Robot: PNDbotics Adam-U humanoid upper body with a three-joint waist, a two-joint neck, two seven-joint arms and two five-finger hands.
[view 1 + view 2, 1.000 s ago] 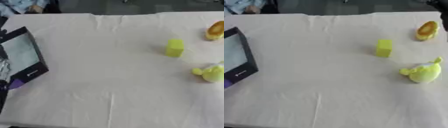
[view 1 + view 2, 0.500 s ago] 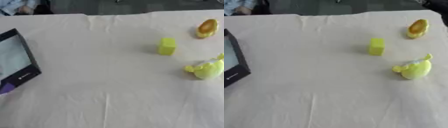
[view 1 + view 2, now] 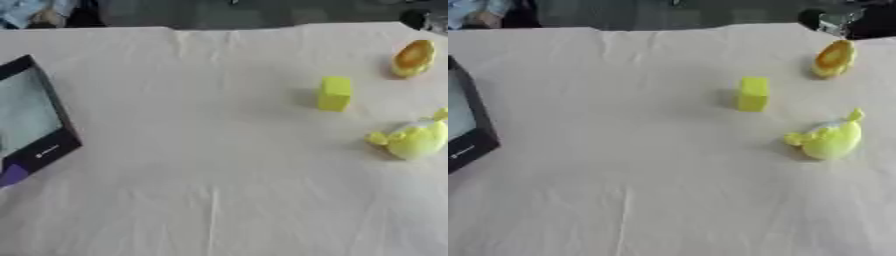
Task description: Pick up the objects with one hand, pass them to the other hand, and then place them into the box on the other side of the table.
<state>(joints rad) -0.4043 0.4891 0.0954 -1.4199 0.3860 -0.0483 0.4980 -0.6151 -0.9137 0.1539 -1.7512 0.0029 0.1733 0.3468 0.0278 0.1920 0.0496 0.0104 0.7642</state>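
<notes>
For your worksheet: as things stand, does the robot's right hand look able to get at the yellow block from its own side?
Probably yes. The block stands alone on the cloth towards the right, apart from the orange piece and the yellow toy. The right hand shows at the top right, but reach itself is unconfirmed.

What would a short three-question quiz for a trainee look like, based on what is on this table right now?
1. True or false: the yellow block stands apart from the other two objects.
2. Multiple choice: where does the black box sit? A) at the table's left edge B) in the middle C) at the far right.
3. Fill in: the orange-and-yellow toy lies ___ from the camera than the yellow-green soft toy.

Key
1. True: bare white cloth shows all round it.
2. A.
3. Farther; it is near the table's far right corner.
</notes>
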